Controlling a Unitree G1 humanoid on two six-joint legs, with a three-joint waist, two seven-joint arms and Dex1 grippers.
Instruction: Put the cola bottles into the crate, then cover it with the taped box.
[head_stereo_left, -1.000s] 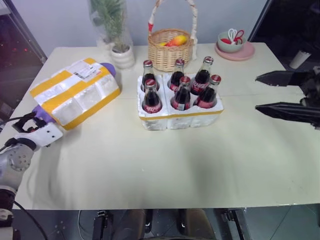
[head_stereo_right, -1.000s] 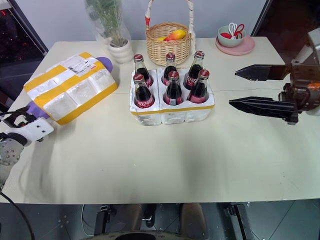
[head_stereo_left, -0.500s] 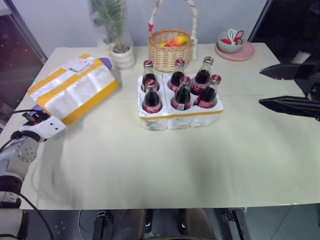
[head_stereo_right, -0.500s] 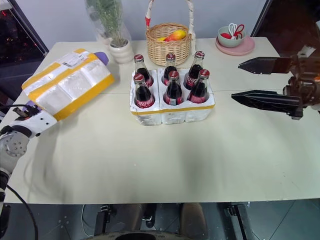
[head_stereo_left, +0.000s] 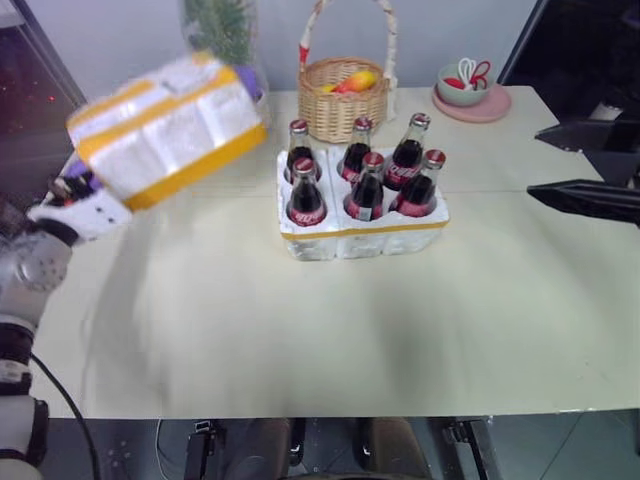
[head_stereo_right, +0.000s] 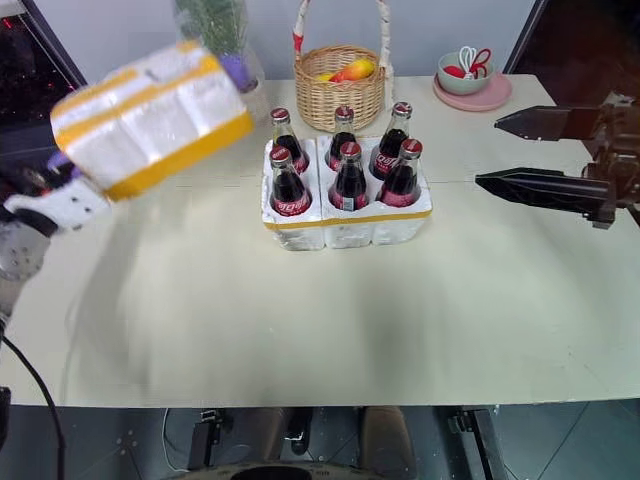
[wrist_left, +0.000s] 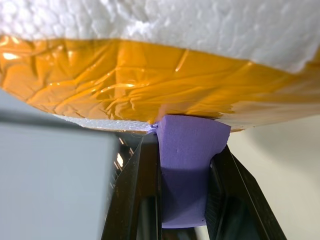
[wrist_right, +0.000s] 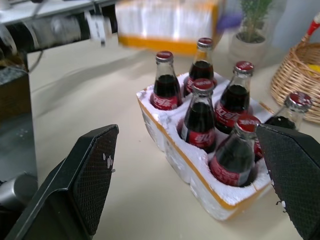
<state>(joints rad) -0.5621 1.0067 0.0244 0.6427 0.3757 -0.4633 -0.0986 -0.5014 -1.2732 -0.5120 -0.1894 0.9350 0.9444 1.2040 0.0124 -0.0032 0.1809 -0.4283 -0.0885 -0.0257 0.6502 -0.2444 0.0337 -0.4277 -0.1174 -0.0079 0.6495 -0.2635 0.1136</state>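
Several cola bottles (head_stereo_left: 364, 186) stand upright in the wells of the white foam crate (head_stereo_left: 362, 236) at mid-table. The taped box (head_stereo_left: 165, 128), white foam with yellow bands, hangs tilted in the air over the table's left side. My left gripper (wrist_left: 184, 165) is shut on a purple foam tab (wrist_left: 187, 165) at the box's near end. At the right, my right gripper (head_stereo_right: 520, 153) is open and empty, level with the crate and well clear of it; the crate (wrist_right: 200, 172) shows between its fingers.
A wicker basket (head_stereo_left: 342, 95) with fruit stands just behind the crate. A potted plant (head_stereo_right: 218, 25) is at the back left, partly hidden by the lifted box. A pink plate with a bowl (head_stereo_left: 470, 88) sits at the back right. The table's (head_stereo_left: 330, 340) front half is bare.
My left gripper has shut on the purple tab and lifted the taped box off the table, up and toward the crate. The right gripper has stayed nearly still.
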